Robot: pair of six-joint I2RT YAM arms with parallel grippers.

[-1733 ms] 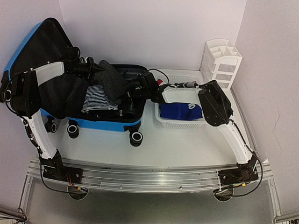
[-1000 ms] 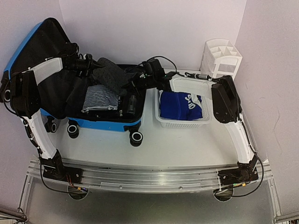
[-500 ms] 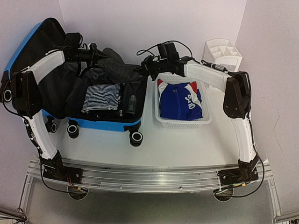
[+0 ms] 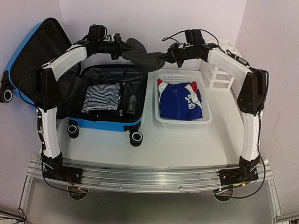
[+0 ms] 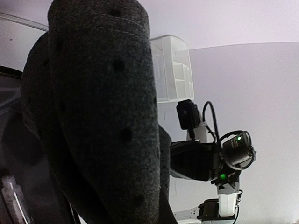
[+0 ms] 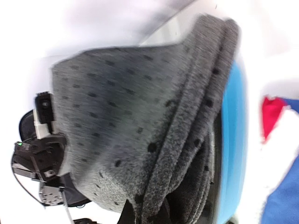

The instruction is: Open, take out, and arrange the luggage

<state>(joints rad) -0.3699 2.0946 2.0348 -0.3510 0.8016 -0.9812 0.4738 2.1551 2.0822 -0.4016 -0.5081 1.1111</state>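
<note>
Both arms have come way up vs the earlier shots. The grey dotted garment [image 4: 142, 57] that was down in the luggage [image 4: 105, 124] is now in the air at upper centre of the frame, stretched btw the two grippers.

Luggage sits left of centre, lid open and leaning back toward the upper left. A striped top [image 4: 100, 97] and a small bottle [image 4: 132, 103] are inside. White basket [image 4: 184, 123] is just to its right w/ a blue/red/white top [image 4: 180, 105] already in it.

Why hold it like this? Imo one arm per end keeps the cloth spread and clear of the case rim, prob so it can swing over to the basket w/o dragging.

Left gripper [image 4: 123, 48]: pinched tight on the left end of the cloth. Right gripper [image 4: 167, 56]: clamped on the right end. In both wrist views the fabric fills most of the pic, so the fingers themselves are hidden.
</note>
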